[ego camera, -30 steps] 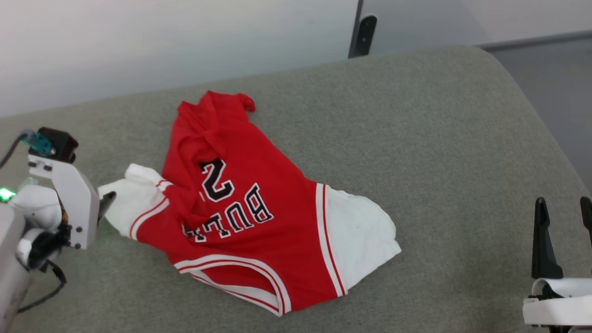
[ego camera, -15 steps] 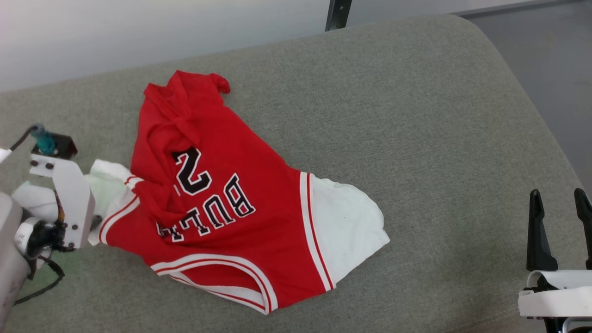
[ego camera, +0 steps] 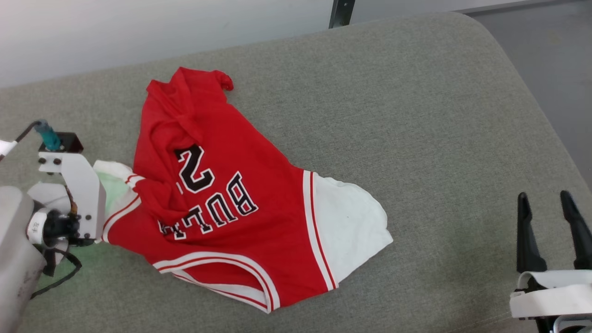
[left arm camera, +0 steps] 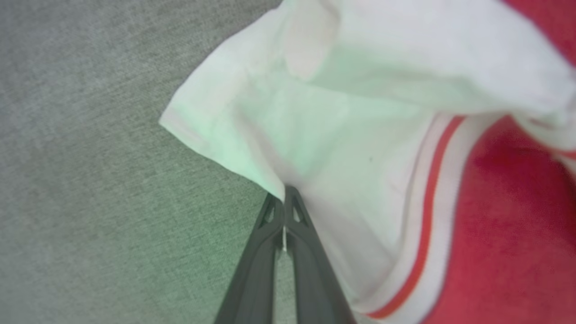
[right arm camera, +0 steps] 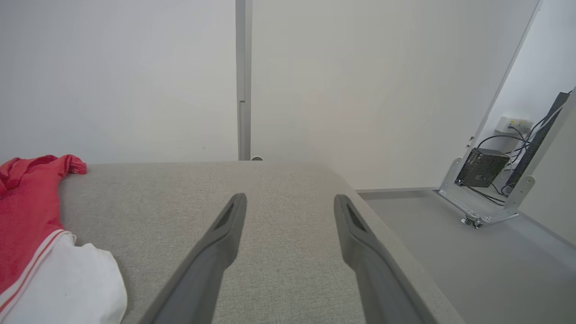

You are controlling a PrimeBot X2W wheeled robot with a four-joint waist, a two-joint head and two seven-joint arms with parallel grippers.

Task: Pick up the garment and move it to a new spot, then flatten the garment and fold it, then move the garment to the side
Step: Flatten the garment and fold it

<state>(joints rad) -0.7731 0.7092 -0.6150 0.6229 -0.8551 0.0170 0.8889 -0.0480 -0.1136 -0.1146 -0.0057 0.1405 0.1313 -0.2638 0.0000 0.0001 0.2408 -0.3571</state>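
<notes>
The garment [ego camera: 222, 194], a red jersey T-shirt with white sleeves and black-and-white lettering, lies rumpled on the grey padded surface [ego camera: 416, 115], its neck opening toward me. My left gripper [left arm camera: 284, 198] is shut on the hem of its white sleeve [left arm camera: 337, 135], with a sliver of cloth pinched between the fingers. In the head view the left wrist [ego camera: 74, 194] sits against that sleeve [ego camera: 113, 185] at the far left. My right gripper [ego camera: 544, 196] stands open at the lower right, apart from the shirt, with nothing between its fingers [right arm camera: 225, 238]. The garment [right arm camera: 27, 211] lies to its left.
The padded surface curves down to a grey floor [ego camera: 555, 55] on the right. A pale wall with a dark post [ego camera: 341, 11] runs behind it. A black box with cables [right arm camera: 483, 166] sits by a metal frame far right. Bare padding lies between the shirt and my right gripper.
My left gripper has closed on the white sleeve's edge. The head camera has shifted, so the whole picture sits differently. The right gripper stays open.
</notes>
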